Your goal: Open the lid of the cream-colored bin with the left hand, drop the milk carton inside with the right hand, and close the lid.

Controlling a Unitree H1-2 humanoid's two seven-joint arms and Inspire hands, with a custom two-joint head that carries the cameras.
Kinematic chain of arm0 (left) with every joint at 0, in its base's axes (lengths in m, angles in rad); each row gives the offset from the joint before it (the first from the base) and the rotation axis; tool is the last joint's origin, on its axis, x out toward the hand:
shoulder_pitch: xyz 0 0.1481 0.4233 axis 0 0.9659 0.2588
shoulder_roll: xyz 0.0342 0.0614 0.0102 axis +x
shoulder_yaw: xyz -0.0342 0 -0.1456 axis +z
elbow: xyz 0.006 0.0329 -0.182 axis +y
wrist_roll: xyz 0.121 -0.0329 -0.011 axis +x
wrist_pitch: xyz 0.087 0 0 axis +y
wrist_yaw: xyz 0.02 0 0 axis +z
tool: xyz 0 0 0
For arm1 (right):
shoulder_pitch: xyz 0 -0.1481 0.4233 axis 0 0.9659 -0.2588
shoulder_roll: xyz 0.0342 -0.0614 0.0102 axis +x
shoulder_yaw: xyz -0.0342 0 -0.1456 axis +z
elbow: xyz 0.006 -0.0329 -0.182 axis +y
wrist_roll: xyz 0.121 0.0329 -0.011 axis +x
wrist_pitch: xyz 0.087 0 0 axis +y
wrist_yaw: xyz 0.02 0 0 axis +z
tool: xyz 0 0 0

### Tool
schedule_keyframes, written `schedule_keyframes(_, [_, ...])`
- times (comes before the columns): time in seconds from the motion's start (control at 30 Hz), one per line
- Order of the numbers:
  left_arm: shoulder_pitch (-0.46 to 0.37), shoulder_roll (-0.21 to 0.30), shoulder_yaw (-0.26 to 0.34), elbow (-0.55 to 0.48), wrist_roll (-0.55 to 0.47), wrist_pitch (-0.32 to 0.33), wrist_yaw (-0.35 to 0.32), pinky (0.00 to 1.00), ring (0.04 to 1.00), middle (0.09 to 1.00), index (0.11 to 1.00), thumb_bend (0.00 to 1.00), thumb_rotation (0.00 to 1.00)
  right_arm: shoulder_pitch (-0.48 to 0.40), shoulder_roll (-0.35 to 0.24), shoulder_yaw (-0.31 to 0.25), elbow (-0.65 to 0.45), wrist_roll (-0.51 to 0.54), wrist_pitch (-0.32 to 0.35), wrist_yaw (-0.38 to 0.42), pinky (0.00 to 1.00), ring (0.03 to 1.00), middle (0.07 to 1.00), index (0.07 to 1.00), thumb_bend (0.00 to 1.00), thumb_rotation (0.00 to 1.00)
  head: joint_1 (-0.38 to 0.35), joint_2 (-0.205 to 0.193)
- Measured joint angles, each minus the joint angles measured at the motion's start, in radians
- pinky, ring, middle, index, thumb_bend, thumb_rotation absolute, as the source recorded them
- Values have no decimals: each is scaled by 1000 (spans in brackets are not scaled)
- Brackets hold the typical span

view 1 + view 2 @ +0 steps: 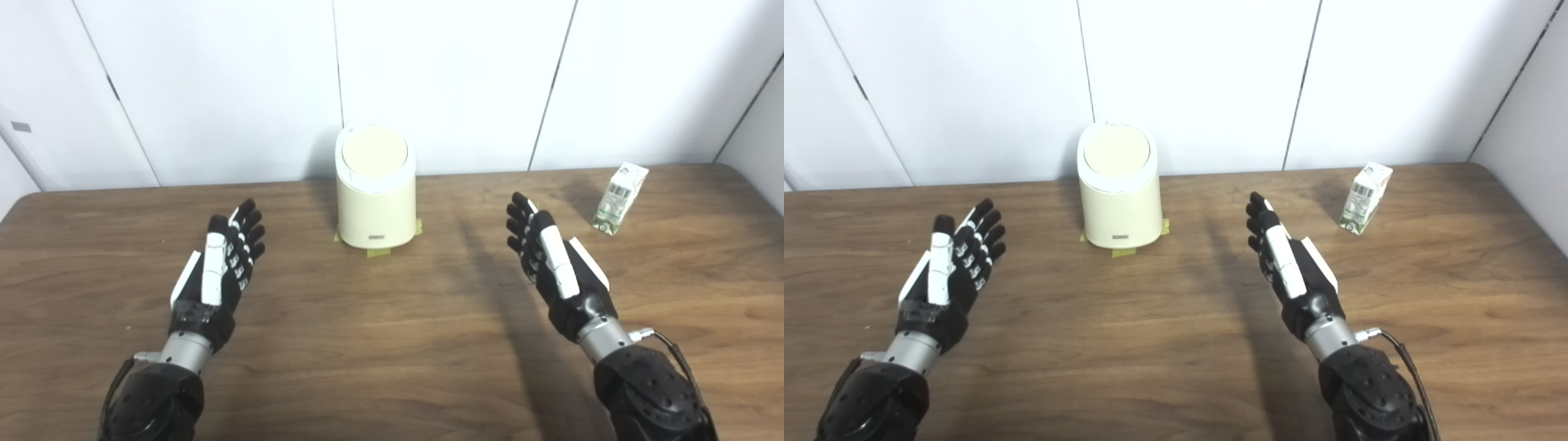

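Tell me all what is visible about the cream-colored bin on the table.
The cream-colored bin is a small round container, smooth and probably plastic, with a white collar around the top. Its round lid is closed and slopes toward the camera. A small grey label sits low on its front. It stands upright at the back middle of the wooden table, near the white wall, on yellowish tape pieces showing at its base. Neither robot hand touches it.

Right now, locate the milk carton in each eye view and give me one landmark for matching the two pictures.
Left eye view: the milk carton stands far right on the table, near the back edge, beyond the right hand.
Right eye view: the milk carton sits right of centre, near the back edge again.
Shared landmark: the cream-colored bin, lid closed, at the table's back centre, left of the carton in both views.
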Motion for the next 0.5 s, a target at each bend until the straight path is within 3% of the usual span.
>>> schedule_keyframes(0.1, [0,4,-12,0,-1,12,-9,1000,1000,1000,1000,731,1000,0,5,17,-1,10,0,11,995,1000,1000,1000,746,1000,0,2])
schedule_keyframes(0.23, [0,10,15,-18,-18,15,-15,1000,1000,1000,1000,780,1000,0,35,-9,-9,32,-17,3,998,1000,1000,1000,774,1000,0,3])
schedule_keyframes(0.37, [-3,-25,92,-37,-44,-46,25,1000,1000,1000,1000,784,1000,0,78,-86,16,59,-123,-27,1000,1000,1000,1000,788,1000,0,0])
schedule_keyframes(0.43, [-7,-42,115,-30,-45,-75,50,1000,1000,1000,1000,799,1000,-3,74,-119,75,75,-187,-29,1000,1000,1000,1000,787,1000,0,-2])
schedule_keyframes(0.5, [-14,-52,133,-12,-45,-92,69,1000,1000,1000,1000,797,1000,-3,58,-141,118,83,-202,-31,1000,1000,1000,1000,771,1000,0,-2])
